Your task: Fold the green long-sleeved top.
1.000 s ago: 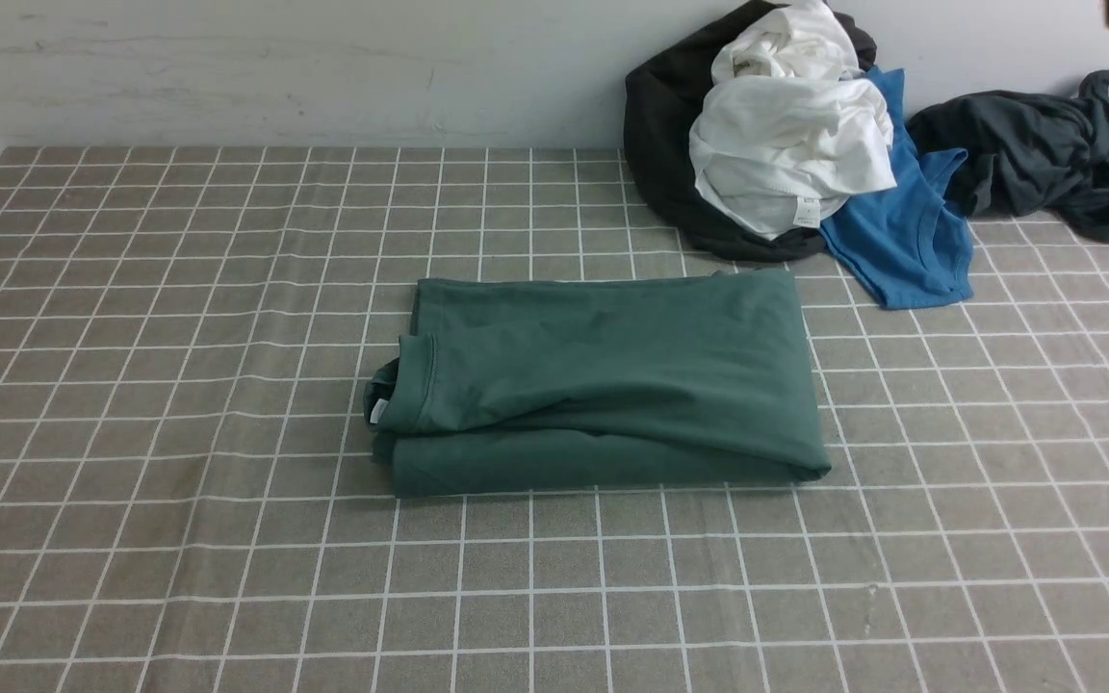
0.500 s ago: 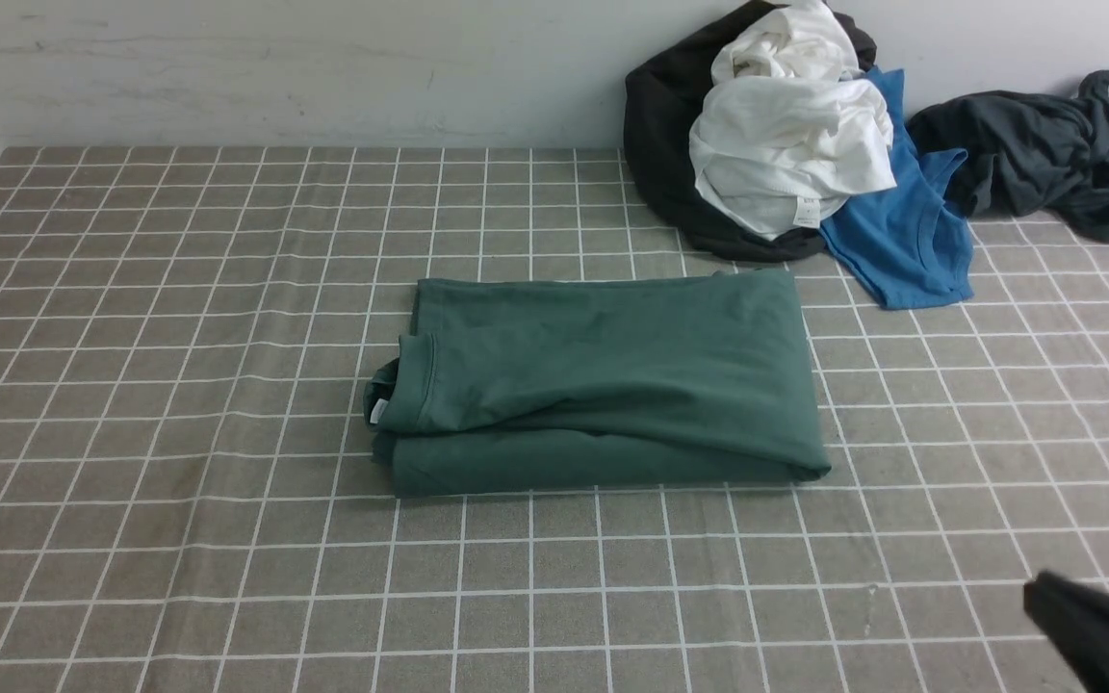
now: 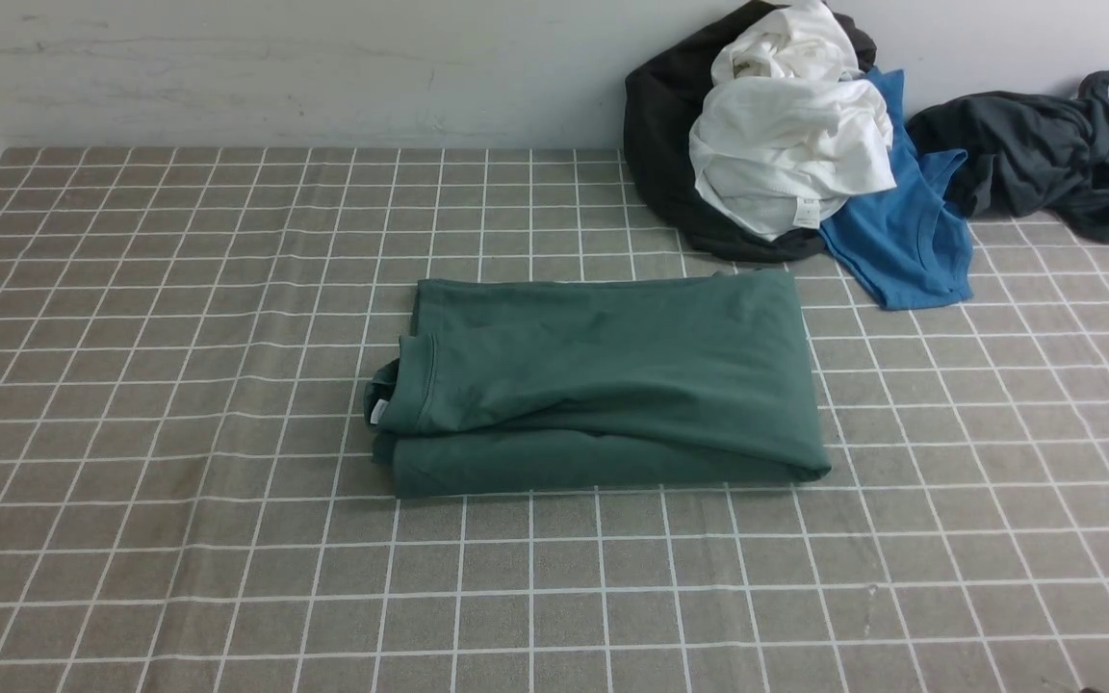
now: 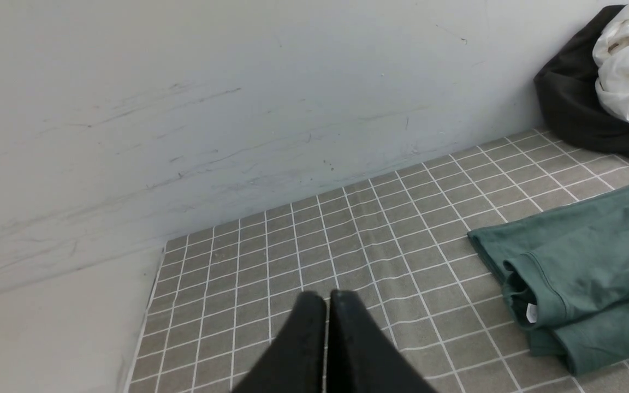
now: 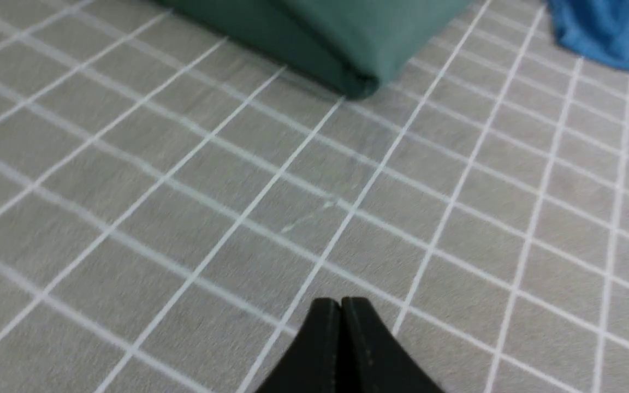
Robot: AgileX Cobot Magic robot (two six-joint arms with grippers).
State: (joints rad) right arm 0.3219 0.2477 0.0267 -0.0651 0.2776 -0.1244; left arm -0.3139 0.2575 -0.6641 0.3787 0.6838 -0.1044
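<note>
Two claws, both empty and pinched together, sit clear of the work: the left claw (image 4: 326, 297) hangs over bare checked cloth off toward nine o'clock of the garment, and the right claw (image 5: 340, 303) hovers over the grid toward five o'clock of it, its fingertips closed with no gap. Neither shows in the front view, which suggests both arms are pulled back so the result lies unobstructed.

At the middle of the bench (image 3: 131, 481) rests the green long-sleeved top (image 3: 603, 380), folded into a compact rectangle of several layers. Its ribbed collar and white neck label face nine o'clock, while a rounded fold edge runs along the three o'clock side. The layers stack fairly squarely, though the six o'clock edge shows a lower layer peeking out under a slanting upper flap. No sleeve hangs loose.

Toward one o'clock, against the wall (image 3: 275, 67), a pile of other clothes lies very close to the top: a white shirt (image 3: 790, 144) heaped on a black garment (image 3: 660, 144), a blue shirt (image 3: 901, 241) beside them, and a dark grey garment (image 3: 1045, 154) further toward two o'clock.

Judging by this, folding looks essentially finished.
</note>
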